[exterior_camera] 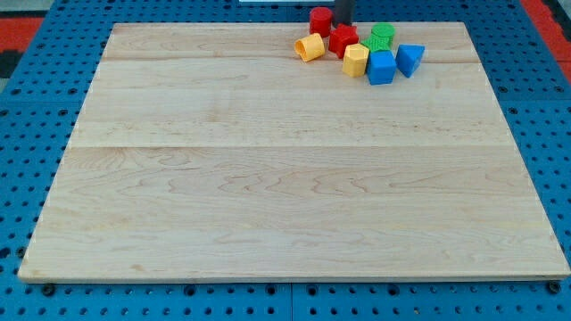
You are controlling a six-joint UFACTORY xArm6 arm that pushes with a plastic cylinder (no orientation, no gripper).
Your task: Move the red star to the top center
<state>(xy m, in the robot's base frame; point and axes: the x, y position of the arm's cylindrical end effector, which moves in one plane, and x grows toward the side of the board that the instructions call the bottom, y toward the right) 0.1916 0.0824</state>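
Note:
The red star [343, 40] lies near the board's top edge, a little right of center, inside a cluster of blocks. My tip [344, 24] stands just above the star at the view's top, between it and a red cylinder-like block [320, 20]; whether it touches either I cannot tell. Only the rod's lower end shows. A yellow ring-like block [310, 47] lies left of the star. A yellow hexagon [356, 61] lies below right of it.
Two green blocks [381, 37] sit right of the star. A blue cube [381, 68] and a blue triangular block [409, 59] lie at the cluster's right. The wooden board [268, 178] rests on a blue pegboard, and the cluster sits close to the board's top edge.

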